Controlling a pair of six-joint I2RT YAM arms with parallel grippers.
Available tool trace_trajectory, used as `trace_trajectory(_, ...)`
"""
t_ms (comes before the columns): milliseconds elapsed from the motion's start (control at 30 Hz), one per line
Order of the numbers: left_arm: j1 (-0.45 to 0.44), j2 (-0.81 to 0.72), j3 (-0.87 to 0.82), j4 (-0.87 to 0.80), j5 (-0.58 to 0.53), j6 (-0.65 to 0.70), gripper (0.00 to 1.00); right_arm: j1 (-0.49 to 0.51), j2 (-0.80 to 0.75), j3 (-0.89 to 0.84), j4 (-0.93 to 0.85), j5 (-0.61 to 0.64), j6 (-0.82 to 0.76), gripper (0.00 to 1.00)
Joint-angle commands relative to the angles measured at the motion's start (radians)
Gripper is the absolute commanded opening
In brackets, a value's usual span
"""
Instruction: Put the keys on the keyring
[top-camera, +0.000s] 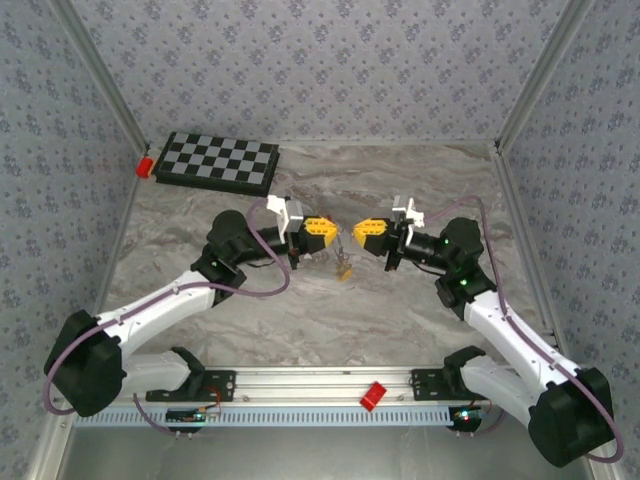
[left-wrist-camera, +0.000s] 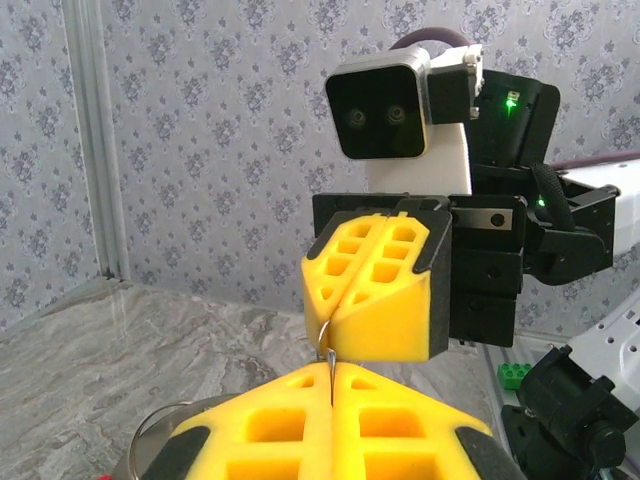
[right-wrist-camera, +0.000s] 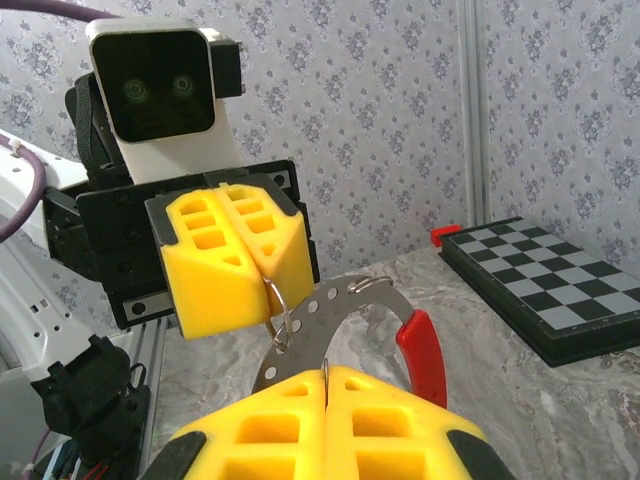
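Left hand (top-camera: 333, 238) and right hand (top-camera: 355, 232) both clamped on keyring (right-wrist-camera: 420, 350); 1 key (top-camera: 344, 268) dangles below, threading looks unfinished.

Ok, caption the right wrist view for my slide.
Face to face, the left tool and right tool each pinch the red-sleeved keyring between them, chessboard off to the right.

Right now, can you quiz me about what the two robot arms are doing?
1. True or false: the left gripper and the right gripper are both wide open.
2. What lies at the far left of the table? A) checkerboard B) teddy C) plate
3. Fill in: the sleeve on the keyring is ___.
Key: 1 false, both are shut on the keyring; 2 A; 3 red.
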Motion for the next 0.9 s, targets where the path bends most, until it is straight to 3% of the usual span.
trace_trajectory(0, 0.0, -0.008, -0.046, 0.162, -0.007, 0.036, 0.0, -0.003, 0.008, 0.007, 0.042, -0.033, -0.005, 0.0)
trace_trajectory(100, -0.005, -0.013, -0.093, 0.249, -0.045, 0.054, 0.0, -0.004, 0.017, 0.011, 0.05, -0.04, -0.006, 0.0)
trace_trajectory(867, -0.008, -0.026, -0.036, 0.132, 0.014, 0.029, 0.0, 0.009, 0.072, 0.051, 0.062, -0.123, -0.009, 0.0)
